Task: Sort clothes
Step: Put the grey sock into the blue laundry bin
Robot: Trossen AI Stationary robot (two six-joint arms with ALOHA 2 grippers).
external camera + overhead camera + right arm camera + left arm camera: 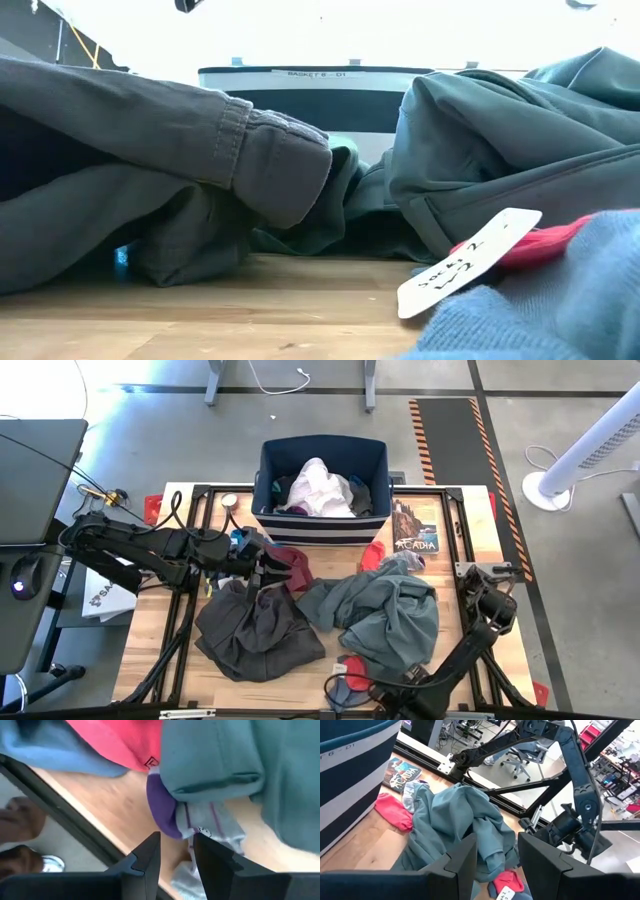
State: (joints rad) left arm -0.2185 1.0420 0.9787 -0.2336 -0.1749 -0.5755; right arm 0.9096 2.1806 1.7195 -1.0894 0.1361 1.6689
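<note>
Wooden table [150, 645], garments spread across it. Left gripper [496, 865]: jaws partly apart, nothing between them; grey-green shirt [462, 822] heaped just ahead of them, red piece [392, 811] beyond it beside the navy striped bin [350, 775]. Right gripper [176, 851]: jaws narrowly parted, empty; purple-toed sock [192, 817] directly in front, under the shirt's hem. Dark trousers [255, 630] lie below the left jaws; white cloth [318, 488] in the bin.

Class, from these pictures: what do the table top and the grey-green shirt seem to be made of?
Table top: looks like pale wood, smooth matt finish; plank lines and grain show. Grey-green shirt: soft woven or knit fabric, probably cotton; it lies in limp folds with stitched hems.
</note>
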